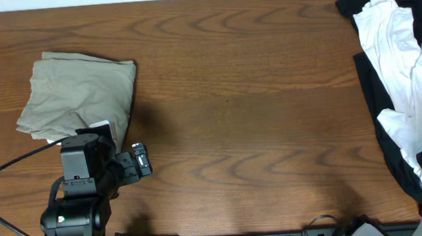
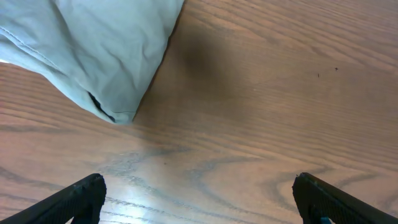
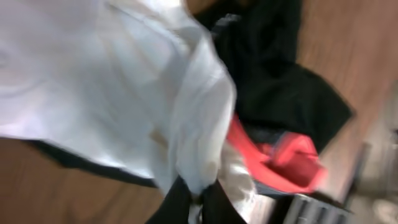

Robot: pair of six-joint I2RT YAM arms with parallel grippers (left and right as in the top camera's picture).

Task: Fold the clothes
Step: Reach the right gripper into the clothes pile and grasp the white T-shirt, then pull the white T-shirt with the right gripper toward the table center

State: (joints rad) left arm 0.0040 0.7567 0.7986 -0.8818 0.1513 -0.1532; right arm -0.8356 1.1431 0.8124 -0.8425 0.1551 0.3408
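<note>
Table centre (image 1: 255,107) open; olive garment (image 1: 79,94) blocks left, clothes pile (image 1: 406,82) right (hugging edge).

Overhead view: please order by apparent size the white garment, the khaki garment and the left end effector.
1. white garment, partly cropped by the frame
2. khaki garment
3. left end effector, clearly smallest
</note>
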